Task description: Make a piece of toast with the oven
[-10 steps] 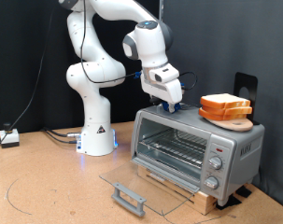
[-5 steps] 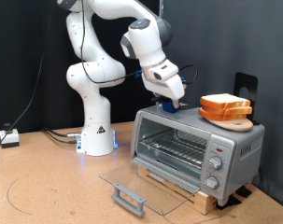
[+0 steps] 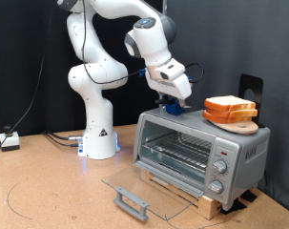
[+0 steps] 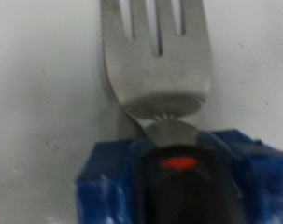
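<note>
Oven [image 3: 196, 148] door lies open and rack empty; piece of toast [image 3: 230, 106] sits on the round board [image 3: 241, 124] atop it, unloaded; gripper [image 3: 175, 103] is near a fork [image 4: 158, 56] above the oven's roof.

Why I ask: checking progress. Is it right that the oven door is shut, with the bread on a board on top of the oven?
Not quite: the oven door hangs open, as the exterior view shows. The bread does sit on a board on top.

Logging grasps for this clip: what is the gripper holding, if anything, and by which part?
Cannot be told. The gripper is above the oven top, a fork close before the wrist camera, but whether the fingers are closed on it is not clear.
</note>
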`<state>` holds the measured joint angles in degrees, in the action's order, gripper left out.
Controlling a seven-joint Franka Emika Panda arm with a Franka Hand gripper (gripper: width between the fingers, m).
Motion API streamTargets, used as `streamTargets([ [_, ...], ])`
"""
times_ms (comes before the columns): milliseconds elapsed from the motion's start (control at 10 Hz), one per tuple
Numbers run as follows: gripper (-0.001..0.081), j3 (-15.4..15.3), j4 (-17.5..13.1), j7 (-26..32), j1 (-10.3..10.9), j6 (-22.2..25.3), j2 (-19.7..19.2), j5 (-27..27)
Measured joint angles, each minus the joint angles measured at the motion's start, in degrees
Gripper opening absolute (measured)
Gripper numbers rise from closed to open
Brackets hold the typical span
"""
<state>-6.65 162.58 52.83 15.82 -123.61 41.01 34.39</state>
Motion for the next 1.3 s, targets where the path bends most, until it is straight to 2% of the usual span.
streamTargets([
  [700,0.0809,-3.1,0.0,0.0,0.2,0.6,-1.1,-3.1],
  [1300,0.0809,-3.3,-0.4,0.0,0.2,-1.4,-2.3,-3.2],
])
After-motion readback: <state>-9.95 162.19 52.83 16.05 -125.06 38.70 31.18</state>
